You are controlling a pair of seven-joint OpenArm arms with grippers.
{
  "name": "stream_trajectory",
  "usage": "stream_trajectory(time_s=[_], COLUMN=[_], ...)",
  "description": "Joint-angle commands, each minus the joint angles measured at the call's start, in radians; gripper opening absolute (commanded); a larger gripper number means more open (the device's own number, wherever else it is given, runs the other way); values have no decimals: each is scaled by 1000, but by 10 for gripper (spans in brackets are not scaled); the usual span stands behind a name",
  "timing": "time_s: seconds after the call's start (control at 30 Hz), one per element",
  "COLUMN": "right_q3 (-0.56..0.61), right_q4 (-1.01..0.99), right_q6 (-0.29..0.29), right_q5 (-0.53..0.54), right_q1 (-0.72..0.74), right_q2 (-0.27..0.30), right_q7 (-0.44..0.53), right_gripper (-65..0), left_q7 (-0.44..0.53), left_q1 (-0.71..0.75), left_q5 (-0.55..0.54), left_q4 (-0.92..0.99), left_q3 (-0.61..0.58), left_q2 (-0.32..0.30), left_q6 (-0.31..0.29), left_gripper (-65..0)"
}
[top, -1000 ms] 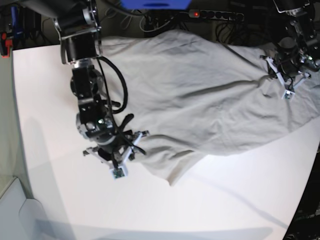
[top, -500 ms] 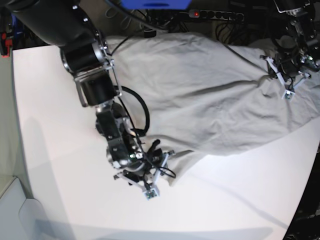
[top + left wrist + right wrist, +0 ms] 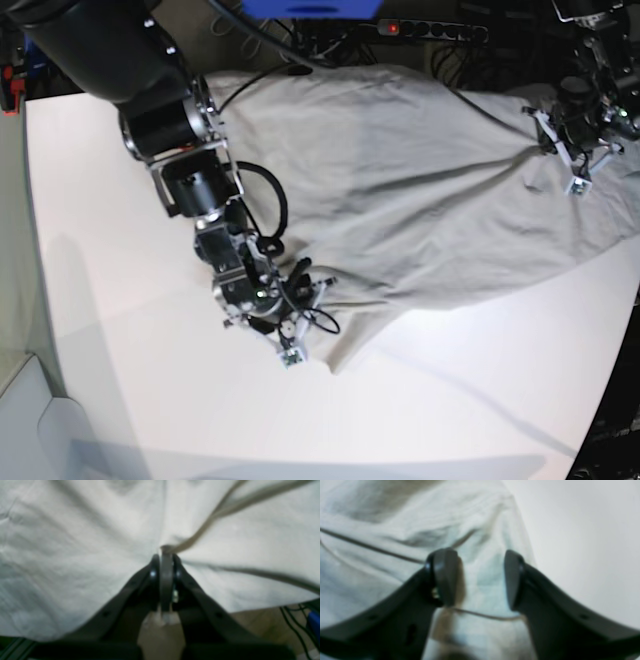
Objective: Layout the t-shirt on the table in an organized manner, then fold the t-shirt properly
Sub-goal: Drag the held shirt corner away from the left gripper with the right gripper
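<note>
T-shirt (image 3: pixel 420 190) is lying spread on the table (image 3: pixel 100 220), long axis running from near-left corner to far right. Right end effector (image 3: pixel 480 580) is hovering half-open, straddling that corner hem. Left end effector (image 3: pixel 166 565) is pinching cloth at the far end; only the wrist views show the grips.

Base view overhead, facing down on table (image 3: pixel 120 400), wrist views close, blurry, apparently sharing t-shirt (image 3: pixel 420 190)
</note>
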State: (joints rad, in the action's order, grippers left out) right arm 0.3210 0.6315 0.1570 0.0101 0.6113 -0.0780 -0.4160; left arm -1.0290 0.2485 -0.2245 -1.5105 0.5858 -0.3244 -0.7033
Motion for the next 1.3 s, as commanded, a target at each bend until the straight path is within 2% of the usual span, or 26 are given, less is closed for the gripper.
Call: stream_trajectory(time_s=[0.0, 0.07, 0.1, 0.2, 0.27, 0.4, 0.63, 0.87, 0.93, 1.17, 1.27], right_q3=[-1, 0, 0, 2, 5, 2, -1, 2, 5, 7, 7], right_q4=[26, 110, 170, 425, 607, 842, 884, 965, 965, 983, 1003], right_q6=[-4, -4, -4, -3, -3, -3, -3, -3, -3, -3, -1], right_q5=[-5, -5, -5, -5, -6, -9, -9, -9, -9, -9, -9], right_q1=[-4, -51, -83, -209, -291, -387, -399, -397, -397, -420, -429], right_q2=[10, 33, 40, 82, 108, 116, 134, 136, 136, 154, 159], right_q7=[-51, -128, -168, -264, -295, -350, -449, -607, -637, -640, -639], right_gripper=[-493, -631, -650, -650, -650, -650, -650, -650, -618, -389, -324], left_q7=[-63, -57, -47, -26, -23, -30, -32, -30, -29, -29, -27], left_q1=[16, 16, 16, 16, 13, 5, -16, -15, -15, -16, -16], left_q5=[53, 53, 53, 53, 53, 53, 53, 53, 53, 53, 53], left_q4=[8, 8, 8, 11, 9, 8, 8, 8, 8, 8, 8], left_q3=[3, 4, 4, 4, 4, 4, 4, 4, 4, 4, 4], left_q2=[-14, -26, -40, -54, -55, -54, -48, -48, -48, -46, -46], left_q6=[5, 5, 5, 5, 5, 5, 5, 5, 5, 5, 5], left_gripper=[-647, -647, -647, -647, -647, -647, -647, -647, -647, -647, -647])
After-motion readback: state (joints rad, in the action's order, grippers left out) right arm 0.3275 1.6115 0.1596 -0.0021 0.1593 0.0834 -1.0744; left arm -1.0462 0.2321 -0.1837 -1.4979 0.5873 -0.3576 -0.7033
